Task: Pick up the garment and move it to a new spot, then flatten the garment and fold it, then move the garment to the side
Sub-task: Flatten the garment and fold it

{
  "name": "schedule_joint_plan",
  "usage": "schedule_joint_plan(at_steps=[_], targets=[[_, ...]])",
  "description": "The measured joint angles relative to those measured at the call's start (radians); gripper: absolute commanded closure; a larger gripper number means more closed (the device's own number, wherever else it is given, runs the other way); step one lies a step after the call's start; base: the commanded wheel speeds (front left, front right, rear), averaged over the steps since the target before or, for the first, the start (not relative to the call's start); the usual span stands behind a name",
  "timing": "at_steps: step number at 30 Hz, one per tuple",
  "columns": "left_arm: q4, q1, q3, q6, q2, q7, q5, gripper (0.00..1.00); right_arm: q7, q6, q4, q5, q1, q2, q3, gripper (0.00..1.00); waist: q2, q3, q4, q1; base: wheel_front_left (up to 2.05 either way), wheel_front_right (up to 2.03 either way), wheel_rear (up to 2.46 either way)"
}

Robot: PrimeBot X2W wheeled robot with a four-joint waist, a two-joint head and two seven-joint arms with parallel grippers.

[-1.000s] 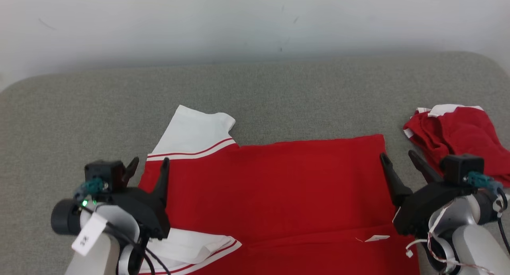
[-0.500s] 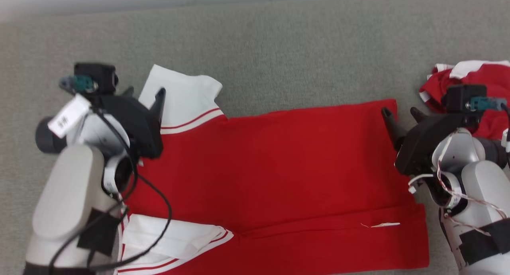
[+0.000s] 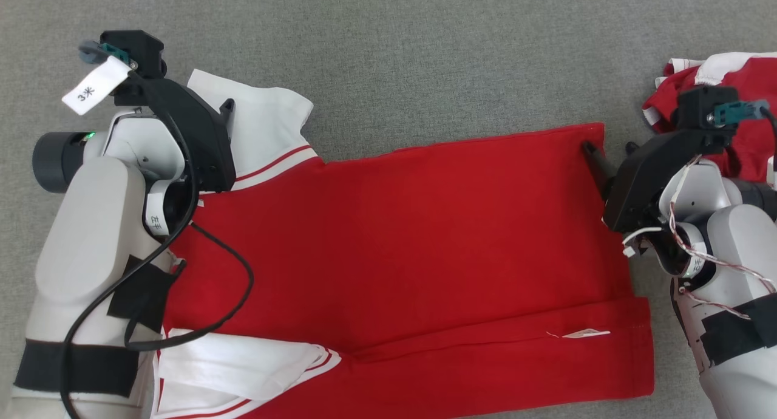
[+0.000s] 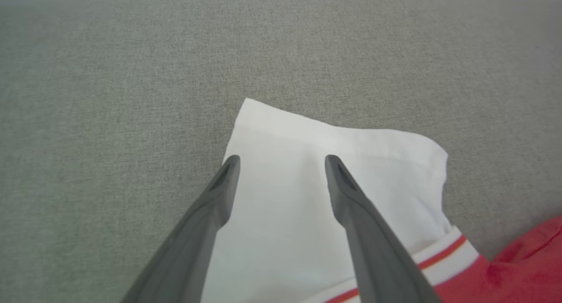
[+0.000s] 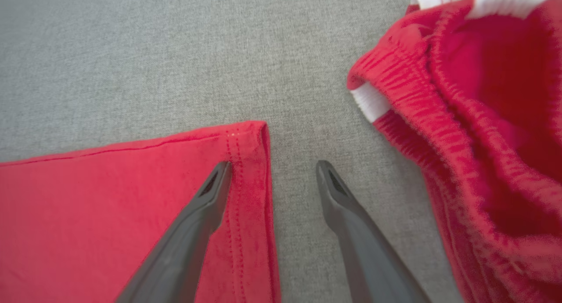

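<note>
Grey woven fabric surface lies under everything, w/ a fine, plain weave. A paler strip runs along the top of the left wrist view, too blurred to tell what it is.

Writing: white tag on the L wrist reads "3米". White band lower on that wrist has small characters, too small to read. Small white label on the shirt near its hem, text not legible.

Red T-shirt w/ white sleeves lies spread flat mid-surface between both arms, hem twd the robot's right, and a folded band runs along its near side. Far sleeve is white w/ a red stripe; near sleeve is rumpled beside the L forearm.

L gripper: fingers spread, both over the far sleeve, nothing pinched; contact can't be told.

R gripper: fingers spread, straddling the hem edge at the shirt's far hem corner, one finger over red cloth, the other over bare grey fabric, nothing pinched.

Second red garment, bunched, w/ white trim, sits just right of the R gripper, apart from the shirt
</note>
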Motion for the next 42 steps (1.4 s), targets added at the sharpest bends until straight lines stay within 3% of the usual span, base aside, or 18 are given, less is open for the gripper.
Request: schedule_joint_plan(at_steps=[16, 23, 37, 41, 42], targets=[[0.139, -0.081, -0.008, 0.012, 0.005, -0.001, 0.036, 0.0, 0.017, -0.007, 0.046, -0.006, -0.054, 0.031, 0.024, 0.0, 0.0, -0.005, -0.001, -0.0001, 0.0, 0.0, 0.0], [0.19, -0.099, -0.005, 0.013, 0.043, -0.007, 0.051, 0.0, 0.017, 0.002, 0.057, -0.006, -0.071, 0.044, 0.045, 0.0, -0.0001, -0.008, -0.024, -0.0001, 0.0, 0.0, 0.0], [0.234, -0.169, -0.029, 0.034, 0.012, -0.062, 0.09, 0.0, 0.006, 0.011, 0.033, -0.005, -0.092, 0.052, 0.049, 0.0, -0.0001, 0.034, -0.031, 0.0, 0.0, 0.0, 0.0], [0.261, -0.173, -0.029, 0.041, 0.012, -0.08, 0.094, 0.2, -0.002, 0.015, 0.035, -0.005, -0.113, 0.057, 0.057, 0.0, 0.0, 0.039, -0.026, 0.0, 0.0, 0.0, 0.0], [0.268, -0.173, -0.03, 0.041, 0.012, -0.08, 0.094, 0.38, -0.002, 0.017, 0.036, -0.005, -0.113, 0.057, 0.058, 0.0, -0.0001, 0.039, -0.025, 0.0, 0.0, 0.0, 0.0]])
